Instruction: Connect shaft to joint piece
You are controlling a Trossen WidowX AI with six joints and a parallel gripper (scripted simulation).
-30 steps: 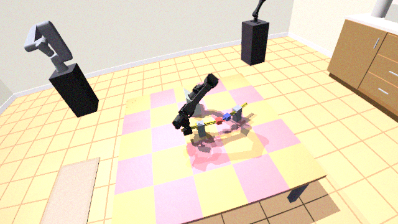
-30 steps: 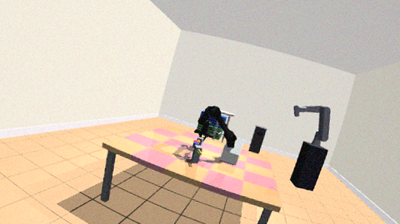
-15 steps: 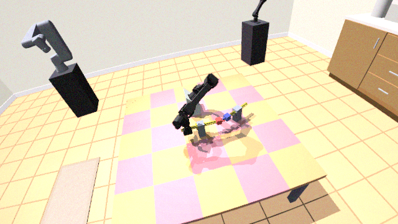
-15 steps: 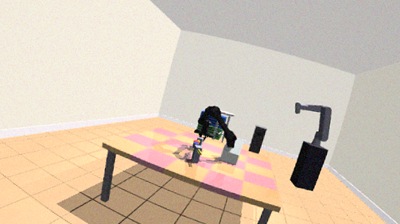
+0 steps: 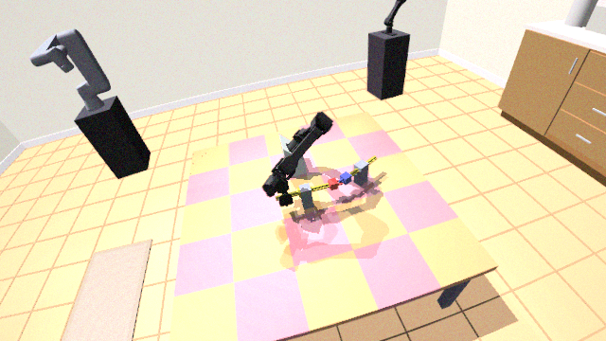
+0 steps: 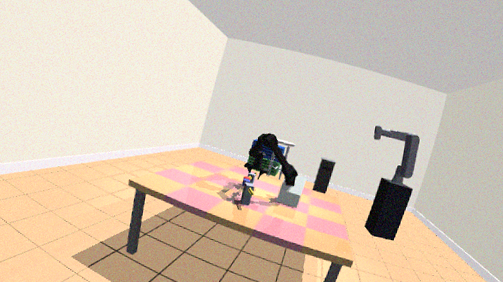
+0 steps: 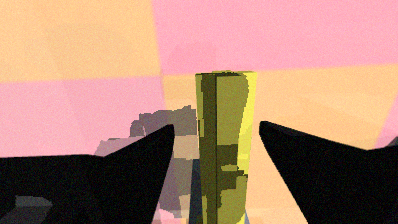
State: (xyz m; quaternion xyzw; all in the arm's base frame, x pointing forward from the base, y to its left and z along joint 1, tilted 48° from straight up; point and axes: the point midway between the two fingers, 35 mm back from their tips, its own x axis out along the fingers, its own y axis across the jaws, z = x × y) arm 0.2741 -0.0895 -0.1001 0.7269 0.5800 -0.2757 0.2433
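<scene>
From here, the gripper (image 5: pixel 285 199) (image 7: pixel 216 128) has its fingers spread, with the yellow shaft (image 5: pixel 317 188) (image 7: pixel 227 135) between them, touching neither; a grey block (image 5: pixel 306 195) stands just beside the gripper.

A robotics lab: a black arm works above a checkered worktop (image 5: pixel 265 294) (image 6: pixel 200 210), while a grey arm (image 5: pixel 87 62) (image 6: pixel 409 156) stands on a black pedestal (image 5: pixel 115 142) (image 6: pixel 388 210) on the tiled floor nearby.

Wooden cabinet (image 5: pixel 535 85) beside pale walls.
</scene>
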